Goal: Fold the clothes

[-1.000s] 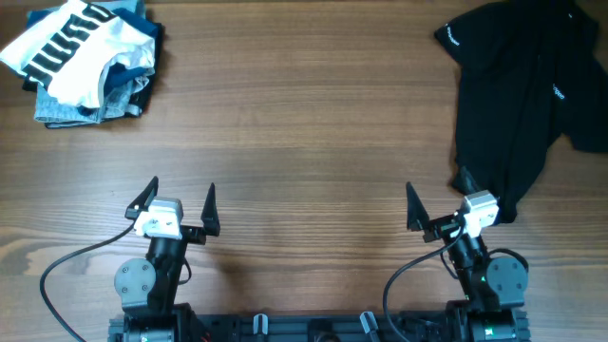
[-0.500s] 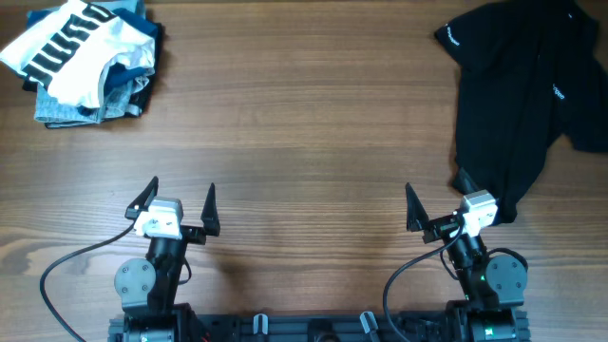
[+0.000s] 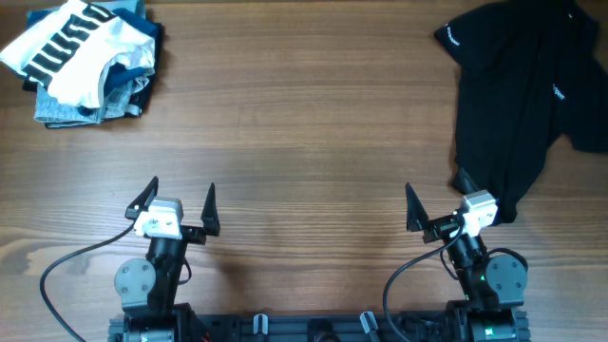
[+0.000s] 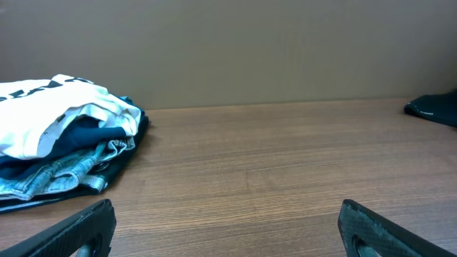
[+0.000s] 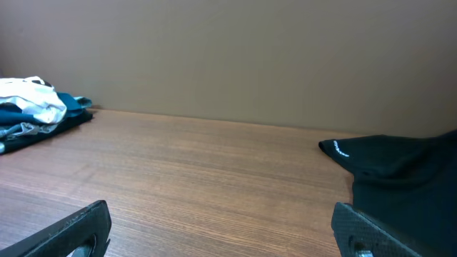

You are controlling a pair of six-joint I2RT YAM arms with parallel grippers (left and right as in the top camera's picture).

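Lying at the far left corner of the table is a pile of folded clothes, a white striped piece on top of blue and denim ones. At the table's near edge the left hand has its fingers spread wide, holding nothing. Further right along that edge the right hand is equally spread and empty. The black shirt sprawls unfolded at the table's far right corner.

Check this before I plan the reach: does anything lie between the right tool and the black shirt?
Nothing visible: the open right tool sits at the near edge of the black shirt, only wooden table between.
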